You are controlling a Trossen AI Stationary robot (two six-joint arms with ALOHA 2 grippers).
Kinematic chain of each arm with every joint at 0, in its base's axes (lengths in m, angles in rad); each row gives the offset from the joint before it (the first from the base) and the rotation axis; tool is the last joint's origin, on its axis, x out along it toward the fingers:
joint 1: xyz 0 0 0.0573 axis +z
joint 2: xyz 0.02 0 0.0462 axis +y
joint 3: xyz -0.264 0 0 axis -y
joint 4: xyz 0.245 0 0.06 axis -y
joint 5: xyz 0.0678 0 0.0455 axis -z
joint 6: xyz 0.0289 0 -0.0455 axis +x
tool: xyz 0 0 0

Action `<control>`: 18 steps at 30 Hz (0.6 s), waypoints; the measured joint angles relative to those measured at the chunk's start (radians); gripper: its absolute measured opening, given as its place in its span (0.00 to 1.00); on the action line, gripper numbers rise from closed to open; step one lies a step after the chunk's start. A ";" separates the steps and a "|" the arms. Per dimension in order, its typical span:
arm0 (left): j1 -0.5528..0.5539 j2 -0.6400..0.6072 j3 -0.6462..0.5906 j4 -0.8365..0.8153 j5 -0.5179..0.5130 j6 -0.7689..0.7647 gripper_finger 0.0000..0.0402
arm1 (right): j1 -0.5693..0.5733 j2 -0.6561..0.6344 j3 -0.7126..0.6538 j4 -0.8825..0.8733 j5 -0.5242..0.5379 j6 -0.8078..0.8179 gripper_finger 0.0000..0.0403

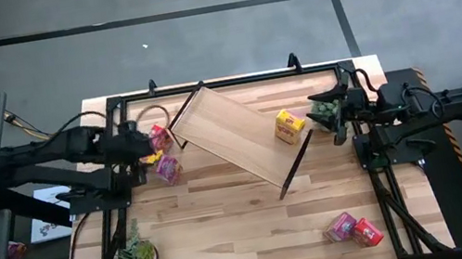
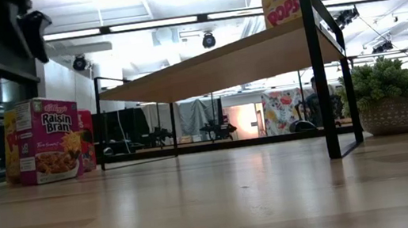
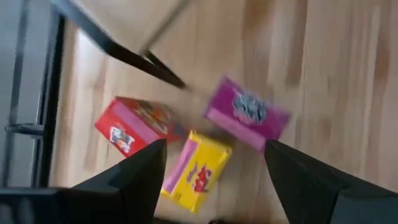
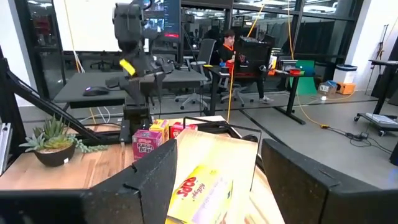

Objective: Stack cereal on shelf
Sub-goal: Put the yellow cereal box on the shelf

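The left gripper [image 1: 141,144] hangs over the table's [image 1: 230,233] left side, its dark fingers [image 3: 134,177] spread wide above three small cardboard cereal boxes: a red one [image 3: 138,124], a yellow one [image 3: 198,171] and a magenta one [image 3: 247,113], lying close together on pale wood grain. In the low view the magenta Raisin Bran box [image 2: 48,140] stands upright, partly hiding the boxes behind it.

Just beside them starts the shelf [image 1: 236,133], a long flat light-wood board on thin dark metal end frames, set diagonally across the middle of the table. Another yellow box [image 1: 289,126] stands on its right end.

A spiky green plant [image 1: 135,256] sits near the front left corner. Two more boxes, pink [image 1: 341,226] and red [image 1: 368,233], lie near the front right corner, well apart from the shelf.

The right gripper [image 1: 334,112] hovers over a round potted plant [image 2: 383,101] beside the shelf's right end, fingers [image 4: 305,177] wide, holding nothing. A seated person [image 4: 229,46] shows in the room beyond.
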 joint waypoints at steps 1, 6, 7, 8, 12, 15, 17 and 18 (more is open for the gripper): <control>0.001 0.022 -0.002 -0.015 0.009 0.032 0.65 | 0.000 0.000 0.000 0.000 0.000 0.000 0.56; 0.000 0.135 -0.049 -0.070 0.011 0.166 0.66 | 0.000 0.000 0.000 -0.001 0.000 0.000 0.56; 0.000 0.154 -0.055 -0.071 0.010 0.182 0.66 | 0.000 0.000 0.000 -0.002 0.000 0.000 0.56; 0.000 0.172 -0.058 -0.070 0.010 0.195 0.66 | 0.000 0.000 0.000 -0.003 0.000 0.000 0.56; 0.000 0.214 -0.059 -0.061 -0.016 0.270 0.66 | 0.000 0.000 0.000 -0.011 0.000 0.001 0.56; 0.007 0.228 -0.059 -0.059 -0.043 0.317 0.66 | 0.000 0.000 0.000 -0.019 0.000 0.011 0.56; 0.027 0.236 -0.059 -0.055 -0.034 0.327 0.66 | 0.000 0.000 0.000 -0.025 0.000 0.011 0.56; 0.040 0.240 -0.059 -0.057 -0.030 0.335 0.66 | 0.000 0.000 0.000 -0.028 0.000 0.011 0.56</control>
